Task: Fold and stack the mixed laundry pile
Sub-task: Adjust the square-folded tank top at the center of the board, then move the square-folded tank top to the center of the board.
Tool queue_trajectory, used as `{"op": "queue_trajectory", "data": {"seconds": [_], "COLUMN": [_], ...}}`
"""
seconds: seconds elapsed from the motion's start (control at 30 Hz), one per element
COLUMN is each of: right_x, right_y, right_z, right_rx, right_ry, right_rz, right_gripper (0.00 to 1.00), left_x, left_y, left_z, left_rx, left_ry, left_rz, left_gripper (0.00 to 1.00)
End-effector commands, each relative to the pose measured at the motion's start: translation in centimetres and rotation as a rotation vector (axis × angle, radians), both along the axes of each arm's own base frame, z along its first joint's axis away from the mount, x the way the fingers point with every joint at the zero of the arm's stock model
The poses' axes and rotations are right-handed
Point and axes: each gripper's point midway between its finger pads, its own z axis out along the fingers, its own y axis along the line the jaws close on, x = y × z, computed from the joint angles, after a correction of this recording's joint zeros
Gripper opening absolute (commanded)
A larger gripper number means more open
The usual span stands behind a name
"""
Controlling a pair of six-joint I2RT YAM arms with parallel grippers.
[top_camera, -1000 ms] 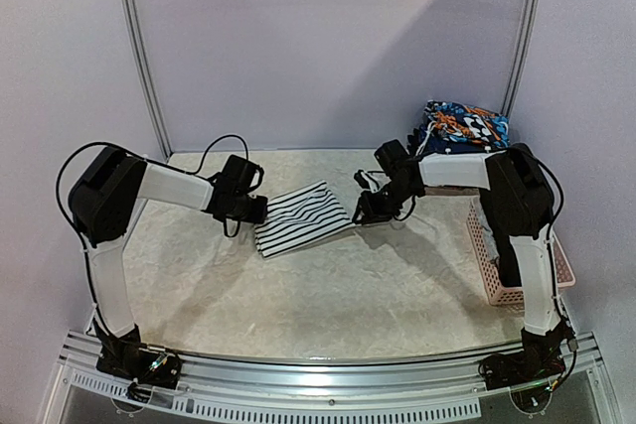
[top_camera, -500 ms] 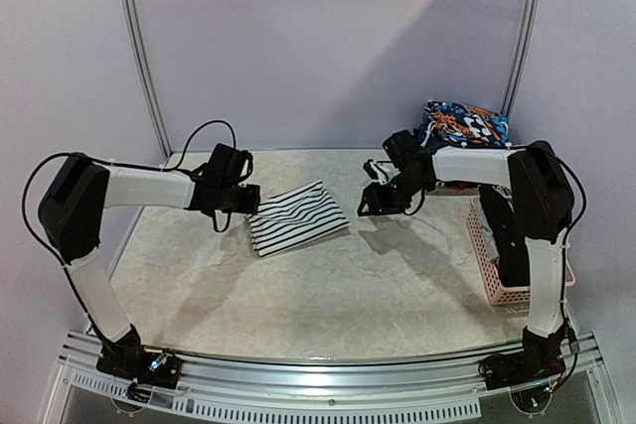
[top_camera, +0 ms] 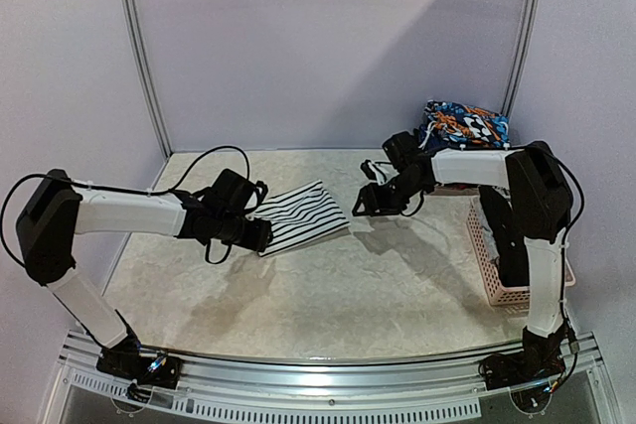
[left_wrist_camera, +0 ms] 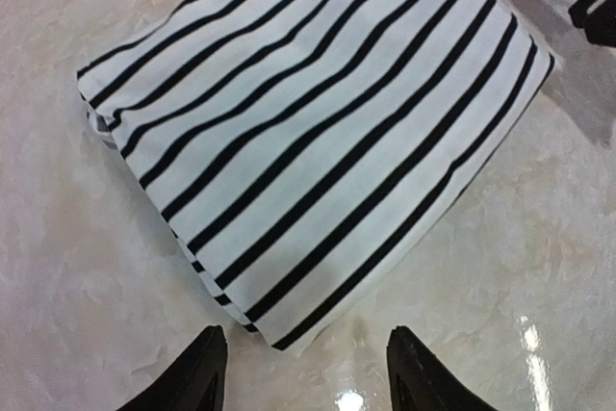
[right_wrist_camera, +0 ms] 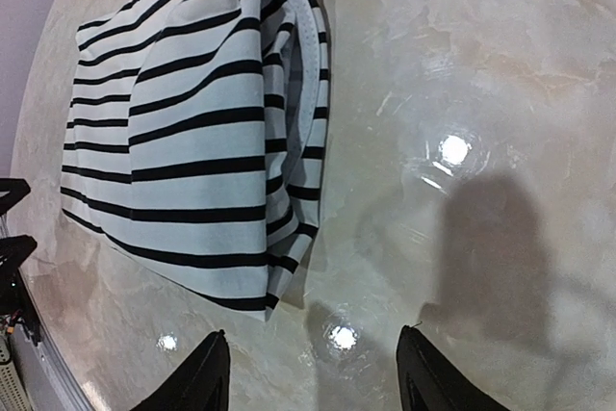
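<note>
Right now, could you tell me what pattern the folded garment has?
The garment is white with black stripes, clearest in the left wrist view.

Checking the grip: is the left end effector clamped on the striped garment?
No, the left end effector stands open at the striped garment's near corner, its fingers apart and pinching no cloth.
</note>
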Motion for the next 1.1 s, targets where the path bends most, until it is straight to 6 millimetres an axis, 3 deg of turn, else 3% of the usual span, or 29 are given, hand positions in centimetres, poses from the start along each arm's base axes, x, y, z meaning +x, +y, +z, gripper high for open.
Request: {"op": "queue_trajectory", "data": {"seconds": [0.0,0.43,0.53,0.83,1.07], "right_x": [0.1,-0.1,-0.3,-1.9,-6.0], "right_y": [1.5,4.6,5.3,4.7,3.2], "right_z": [-1.0,-2.4,-2.7,-3.3,-4.5], "right_rx": [0.058,0.164,0.18,0.181,0.106], "right_ry": [0.041,0.121,0.138,0.168,0.213], "right_rz": [0.028,0.081,0.089,0.056,-0.021], "right_gripper": [0.59,0.53,0.46,0.02,0.0], "left_x": [-2.1,-3.4,-3.3,-3.0,-2.7], "left_y": [-0.2,0.1,0.2,0.0,-0.8], "left_z": [-0.6,-2.5,-2.6,-2.3,-1.0], "left_rx": [-0.009,-0.004,-0.002,-0.004,-0.027], "left_ry": [0.051,0.077,0.07,0.056,0.034], "left_rz": [-0.018,-0.009,-0.004,-0.015,-0.051], "left_gripper": [0.57,0.55,0.54,0.48,0.46]}}
